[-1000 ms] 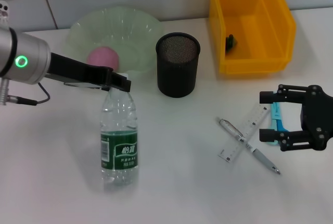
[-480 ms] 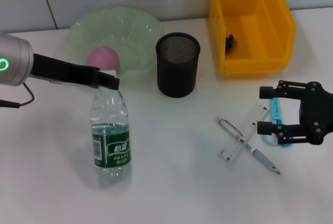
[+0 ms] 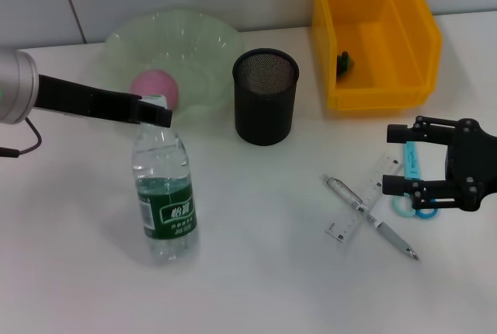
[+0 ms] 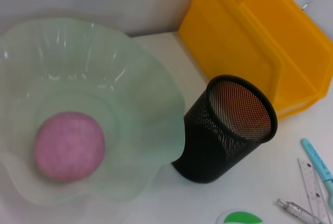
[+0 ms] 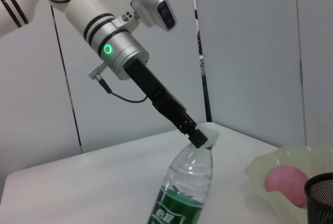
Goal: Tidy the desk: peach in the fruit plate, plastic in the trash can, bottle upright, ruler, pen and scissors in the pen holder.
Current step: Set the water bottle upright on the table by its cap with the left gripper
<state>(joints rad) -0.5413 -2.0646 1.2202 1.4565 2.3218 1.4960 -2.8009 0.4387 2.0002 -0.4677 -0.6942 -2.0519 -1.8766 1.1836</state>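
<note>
Left hand (image 3: 159, 110) seemingly gripping bottle (image 3: 163, 194) cap

Left arm comes in from left edge, silver wrist then long black link reaching right — left gripper (image 3: 158, 110) clamped on bottle (image 3: 163, 194) cap, tips pinching it from the side. Wrist ring glows green in right wrist view. Right gripper (image 3: 405, 161) low at right edge, black, fingers spread apart pointing left — hovering, gripping nothing.
</note>
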